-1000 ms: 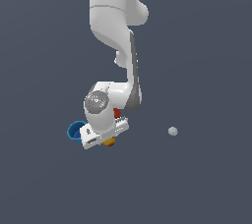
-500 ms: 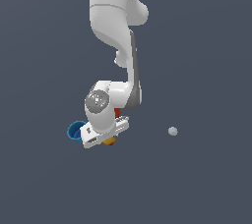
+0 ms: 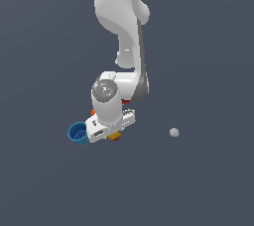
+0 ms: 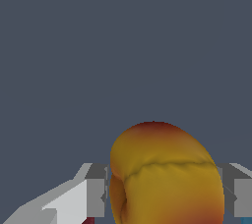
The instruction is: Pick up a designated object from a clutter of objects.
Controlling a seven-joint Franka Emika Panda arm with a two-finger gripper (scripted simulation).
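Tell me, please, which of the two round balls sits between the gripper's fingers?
The orange-yellow fruit with red patches, flanked by both fingers of the gripper. The small grey-white ball lies apart, toward the exterior view's right.

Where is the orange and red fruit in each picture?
Exterior view: only a small bit of the orange-red fruit peeks out under the white gripper, beside the blue cup.
Wrist view: the fruit looks big, sitting between the two fingers.
Shared landmark: the gripper around the fruit.
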